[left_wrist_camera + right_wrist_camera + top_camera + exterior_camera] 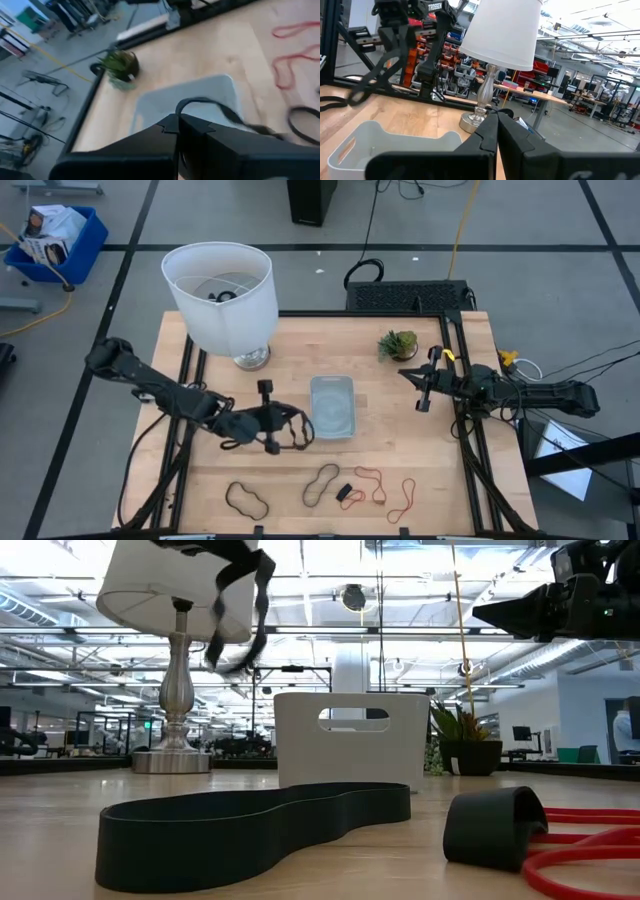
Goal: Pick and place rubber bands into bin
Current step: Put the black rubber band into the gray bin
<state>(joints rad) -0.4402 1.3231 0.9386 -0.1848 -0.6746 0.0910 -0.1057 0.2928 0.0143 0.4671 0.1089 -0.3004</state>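
My left gripper (pixel 284 424) is shut on a black rubber band (pixel 300 426), held in the air just left of the pale grey bin (pixel 332 406). In the low view the band (pixel 252 610) dangles from the gripper (pixel 215 548) in front of the lamp shade. Other bands lie flat near the table's near edge: a black one (pixel 245 498), a dark brown one (pixel 321 484) and red ones (pixel 372 484). My right gripper (pixel 421 386) is shut and empty, in the air right of the bin. My left gripper pinches the black band between its two shut fingers; the strand comes out at the fingertips (pixel 178 107). The fingers come from the table's left, slanting down toward the bin. The band hangs slack in a loop (pixel 258 595) below them, clear of the table.
A white-shaded lamp (pixel 222 292) stands at the far left of the table and a small potted plant (pixel 398 343) at the far right. A small black piece (pixel 345 492) lies among the bands. Bare wood lies between the bin and the near bands.
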